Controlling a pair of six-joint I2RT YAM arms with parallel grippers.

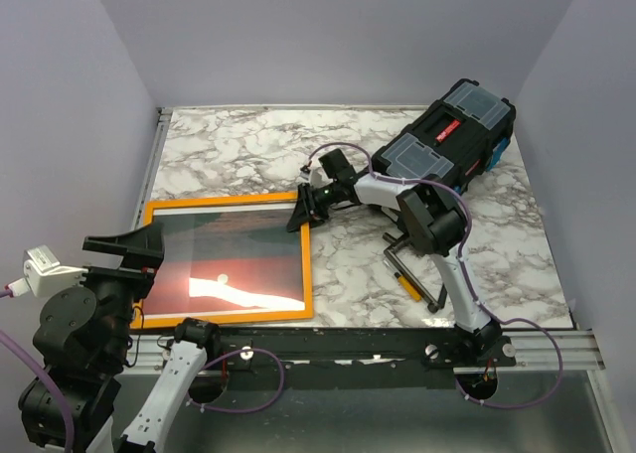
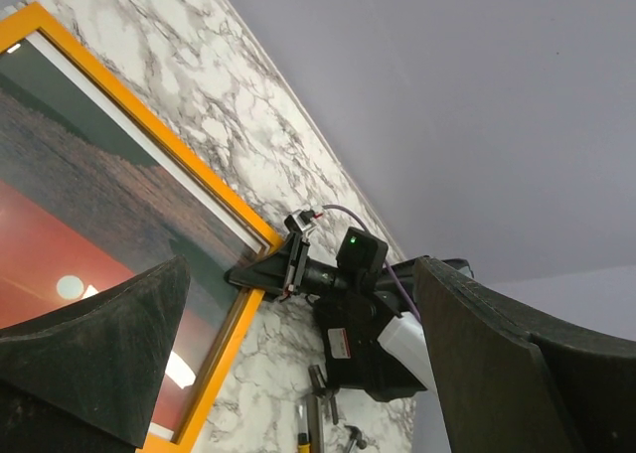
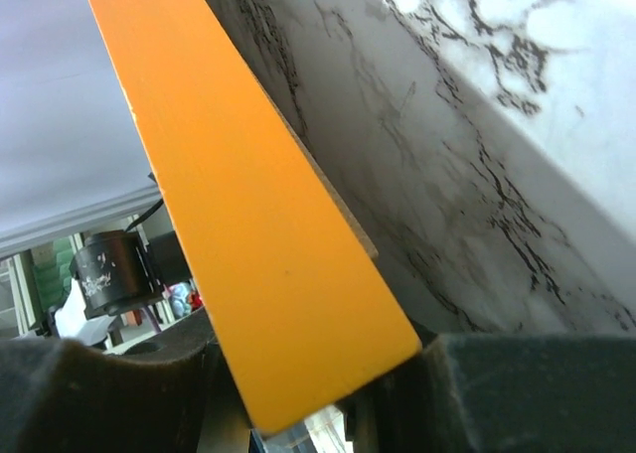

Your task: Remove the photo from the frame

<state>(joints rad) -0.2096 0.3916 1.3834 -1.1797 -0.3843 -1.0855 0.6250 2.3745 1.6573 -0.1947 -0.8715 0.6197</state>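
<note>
The right pincer was clenched on the frame at its far right corner, at about 1 o'clock of the frame. The right wrist view showed what the others did not: the orange bar ran between the two dark pads, with a thin brown layer just under its edge. The left pincer hung released, jaws wide apart, over the frame's left end at 9 o'clock, grasping nothing.

The frame lay on the marble tabletop in its left half, its long axis running from 9 to 3 o'clock and slightly skewed. The photo sat inside the orange border. Its dark band lay toward 12 o'clock, and the red sky and small white sun lay toward 6 o'clock. Only the top view showed the whole rectangle. The left wrist view showed much of the frame, with the right pincer low on it.

Beyond the frame, a black toolbox stood at 1 o'clock of the tabletop. A yellow-handled tool lay among dark tools at 4 o'clock, too small to count.

There were two pincers, one frame, one photo and one toolbox.
</note>
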